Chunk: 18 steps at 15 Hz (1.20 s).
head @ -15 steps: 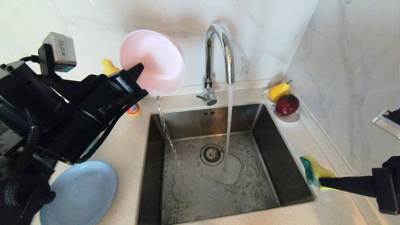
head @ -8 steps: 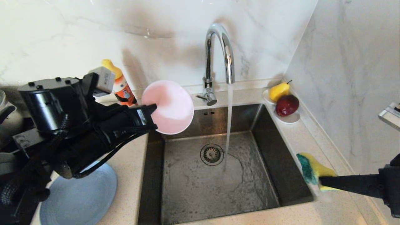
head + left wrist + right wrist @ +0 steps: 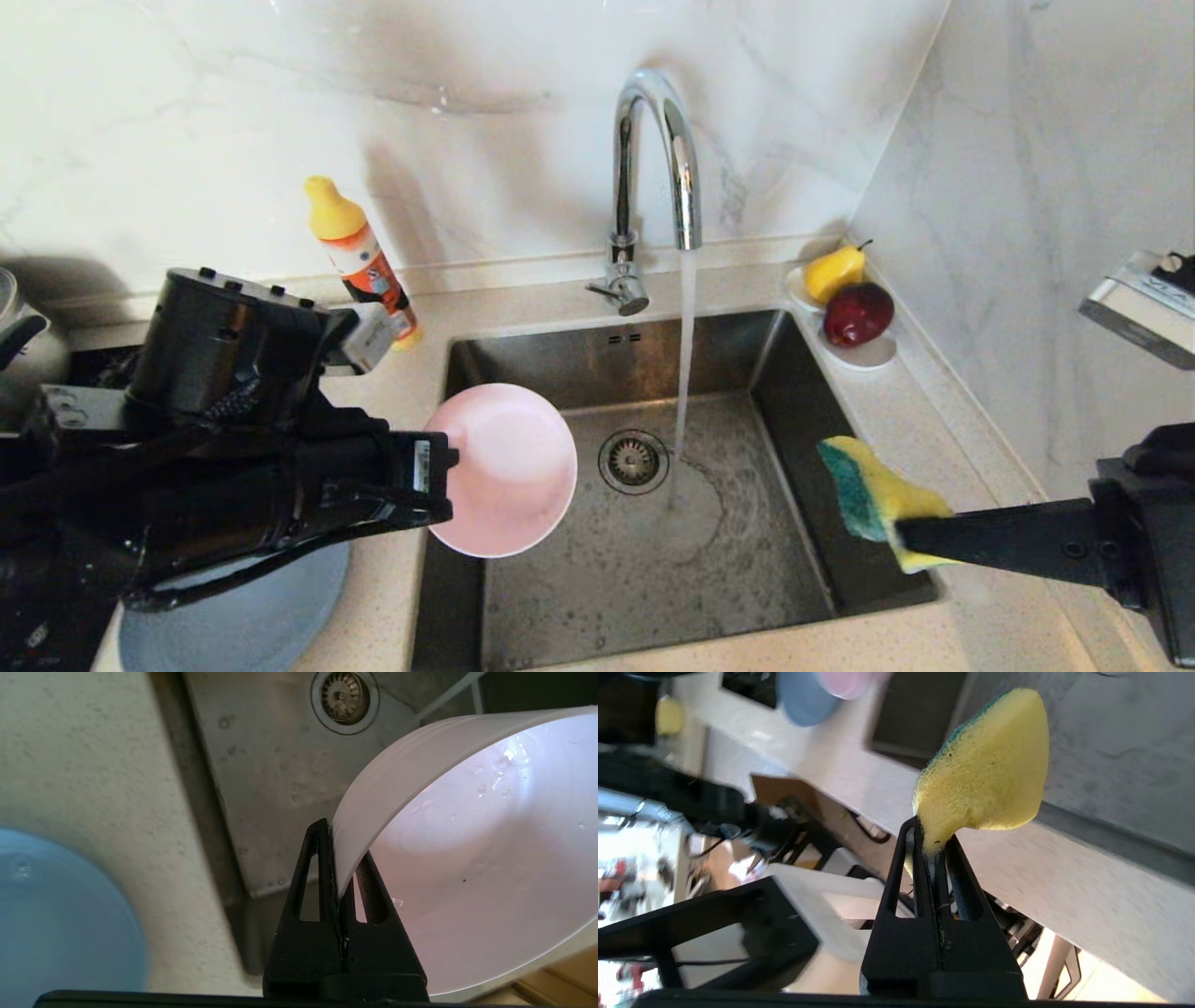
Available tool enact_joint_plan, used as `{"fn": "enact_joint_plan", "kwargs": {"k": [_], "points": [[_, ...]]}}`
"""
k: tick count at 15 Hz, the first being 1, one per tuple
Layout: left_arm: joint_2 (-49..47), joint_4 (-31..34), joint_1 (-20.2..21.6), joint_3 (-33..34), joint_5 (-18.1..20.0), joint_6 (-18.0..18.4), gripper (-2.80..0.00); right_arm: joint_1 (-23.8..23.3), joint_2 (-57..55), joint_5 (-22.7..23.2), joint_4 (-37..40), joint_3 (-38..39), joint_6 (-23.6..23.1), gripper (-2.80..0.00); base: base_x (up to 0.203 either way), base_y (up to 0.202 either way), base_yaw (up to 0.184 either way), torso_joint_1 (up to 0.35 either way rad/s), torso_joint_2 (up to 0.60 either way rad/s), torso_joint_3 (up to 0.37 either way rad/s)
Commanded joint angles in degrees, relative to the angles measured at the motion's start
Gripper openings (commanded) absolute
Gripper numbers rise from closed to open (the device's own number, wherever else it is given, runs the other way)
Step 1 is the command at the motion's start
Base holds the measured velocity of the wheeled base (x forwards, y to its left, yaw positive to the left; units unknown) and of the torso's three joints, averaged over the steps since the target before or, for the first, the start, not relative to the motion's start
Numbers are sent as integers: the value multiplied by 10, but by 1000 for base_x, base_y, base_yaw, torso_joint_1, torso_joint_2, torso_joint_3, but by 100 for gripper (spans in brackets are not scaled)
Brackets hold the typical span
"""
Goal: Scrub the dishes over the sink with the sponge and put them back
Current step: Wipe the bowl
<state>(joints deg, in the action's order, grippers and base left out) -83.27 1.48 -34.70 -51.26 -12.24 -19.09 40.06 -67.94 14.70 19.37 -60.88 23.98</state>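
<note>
My left gripper is shut on the rim of the pale pink bowl, which hangs over the sink's left edge with its opening turned upward. In the left wrist view the black fingers pinch the pink bowl at its wall. My right gripper is shut on the yellow sponge with its green face, held over the sink's right rim. The right wrist view shows the sponge clamped at its narrow end. The grey-blue plate lies on the counter under my left arm.
Water runs from the chrome tap onto the basin floor beside the drain strainer. An orange bottle with a yellow cap stands behind the left counter. A white saucer with a pear and an apple sits at the back right corner.
My left arm has lowered the pink bowl from in front of the back wall to the sink's left edge and rolled it upright; its pouring stopped. The right gripper moved the sponge left toward the basin.
</note>
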Motion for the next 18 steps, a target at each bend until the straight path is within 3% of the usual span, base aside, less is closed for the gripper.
{"fn": "enact_joint_plan", "kwargs": {"k": [1,3,7,11,18], "points": [[-35,-6,-50,3,-94,-14,-280,38,-29,-3,4,-26,1,-280,0,0,0,0,0,0],[-50,-50,-97,8,-161,-40,-280,61,-51,-4,27,-60,0,-280,0,0,0,0,0,0],[-60,-118,-131,33,-208,-44,-280,88,-114,-5,35,-107,0,-280,0,0,0,0,0,0],[-73,-173,-146,39,-212,-43,-280,126,-170,-7,31,-145,1,-280,0,0,0,0,0,0],[-45,-177,-147,46,-212,-45,-280,135,-260,-10,29,-193,0,-280,0,0,0,0,0,0]]}}
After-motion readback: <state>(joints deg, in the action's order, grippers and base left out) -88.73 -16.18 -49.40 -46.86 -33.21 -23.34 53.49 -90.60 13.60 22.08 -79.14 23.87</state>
